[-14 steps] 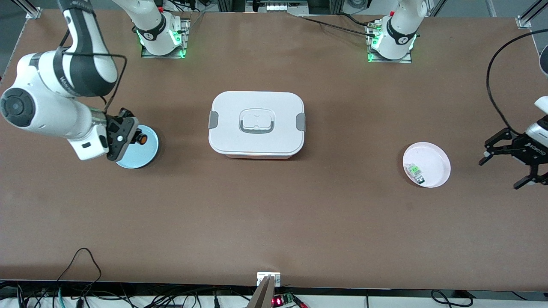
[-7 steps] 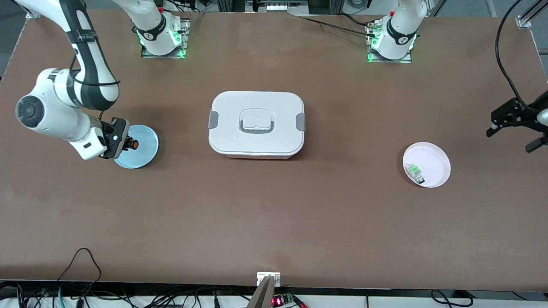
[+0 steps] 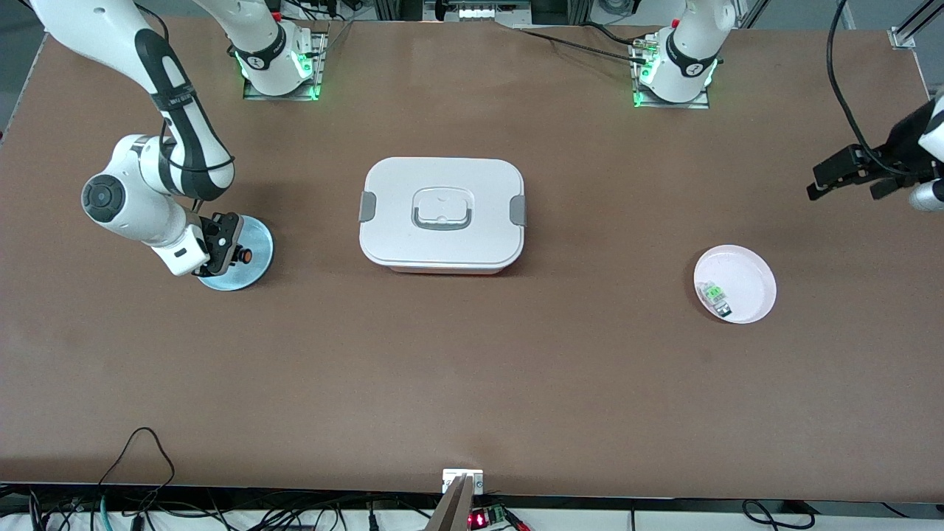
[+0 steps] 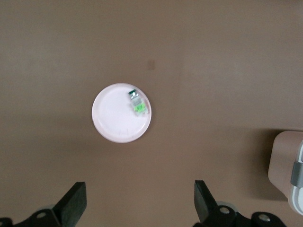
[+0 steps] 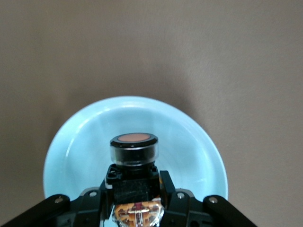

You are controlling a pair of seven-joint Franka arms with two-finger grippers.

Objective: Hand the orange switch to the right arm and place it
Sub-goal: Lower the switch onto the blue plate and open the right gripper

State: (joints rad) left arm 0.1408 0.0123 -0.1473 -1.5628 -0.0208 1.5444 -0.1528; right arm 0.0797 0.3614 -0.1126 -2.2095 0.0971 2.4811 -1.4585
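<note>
My right gripper (image 3: 230, 253) is shut on the orange switch (image 3: 244, 255), a small black part with a round orange cap, and holds it low over the light blue plate (image 3: 254, 240) at the right arm's end of the table. In the right wrist view the switch (image 5: 133, 163) sits between the fingers (image 5: 168, 187) over the blue plate (image 5: 199, 142). My left gripper (image 3: 848, 177) is open and empty, high over the left arm's end of the table. Its wrist view shows the spread fingertips (image 4: 75, 201) over bare table.
A white lidded box (image 3: 442, 214) stands mid-table. A pink plate (image 3: 745, 269) with a small clear-and-green part (image 3: 714, 295) lies toward the left arm's end; the plate (image 4: 111, 120) also shows in the left wrist view with the part (image 4: 138, 103).
My right gripper has come down over the blue plate with the switch, its wrist swinging in. My left gripper has drawn up and away from the pink plate toward its base.
</note>
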